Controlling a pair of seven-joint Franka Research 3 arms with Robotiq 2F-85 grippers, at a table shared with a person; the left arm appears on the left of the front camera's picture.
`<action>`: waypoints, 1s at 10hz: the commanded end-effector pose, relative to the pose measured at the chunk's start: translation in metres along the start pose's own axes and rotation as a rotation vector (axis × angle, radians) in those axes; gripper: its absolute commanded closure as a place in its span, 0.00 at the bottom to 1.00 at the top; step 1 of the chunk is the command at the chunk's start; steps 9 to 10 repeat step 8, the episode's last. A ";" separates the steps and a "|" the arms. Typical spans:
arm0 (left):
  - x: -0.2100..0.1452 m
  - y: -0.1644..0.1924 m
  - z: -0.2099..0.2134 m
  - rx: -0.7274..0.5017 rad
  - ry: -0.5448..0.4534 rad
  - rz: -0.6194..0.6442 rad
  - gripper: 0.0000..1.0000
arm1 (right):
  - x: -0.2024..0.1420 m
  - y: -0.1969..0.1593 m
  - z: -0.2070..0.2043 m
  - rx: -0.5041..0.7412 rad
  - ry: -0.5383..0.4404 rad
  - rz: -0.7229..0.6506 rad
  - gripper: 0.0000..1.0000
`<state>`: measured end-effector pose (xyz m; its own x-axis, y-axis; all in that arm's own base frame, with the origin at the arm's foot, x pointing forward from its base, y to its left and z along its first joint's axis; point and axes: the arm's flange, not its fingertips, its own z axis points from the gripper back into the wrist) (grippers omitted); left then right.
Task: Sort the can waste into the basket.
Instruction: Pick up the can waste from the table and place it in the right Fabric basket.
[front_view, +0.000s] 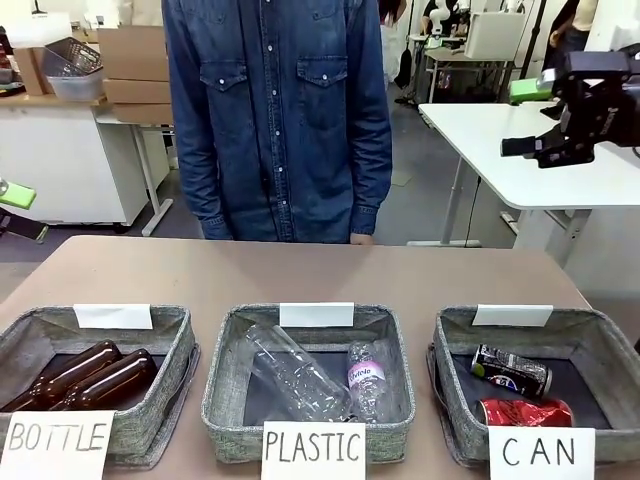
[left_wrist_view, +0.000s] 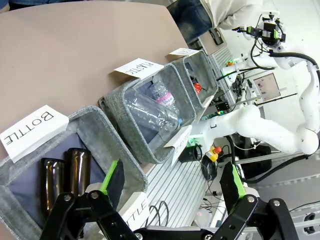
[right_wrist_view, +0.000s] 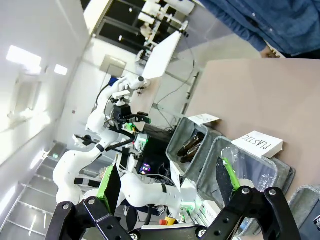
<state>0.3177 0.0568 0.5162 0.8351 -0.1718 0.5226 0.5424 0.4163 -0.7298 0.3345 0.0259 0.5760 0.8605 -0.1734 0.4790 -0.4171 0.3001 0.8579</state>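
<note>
Two cans (front_view: 515, 390) – PLASTIC basket (front_view: 310, 375) alongside

Glossy dented metal cans (front_view: 511, 370) in matt grey woven-cloth basket (front_view: 600, 345)

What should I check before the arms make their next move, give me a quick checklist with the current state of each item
1. Black can inside the CAN basket: ok.
2. Red can inside that basket: ok.
3. Any can left on the table: none visible, ok.
4. Left gripper open and empty: ok.
5. Right gripper open, empty, raised off to the side in the front view: ok.
6. Person's hands out of the work area: ok, the hands are down behind the far table edge.
</note>
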 end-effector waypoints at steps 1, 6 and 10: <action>-0.001 -0.002 -0.002 -0.010 -0.009 0.002 0.00 | -0.002 0.000 0.000 0.007 0.002 -0.004 0.00; -0.001 -0.002 -0.002 -0.010 -0.009 0.002 0.00 | -0.002 0.000 0.000 0.007 0.002 -0.004 0.00; -0.001 -0.002 -0.002 -0.010 -0.009 0.002 0.00 | -0.002 0.000 0.000 0.007 0.002 -0.004 0.00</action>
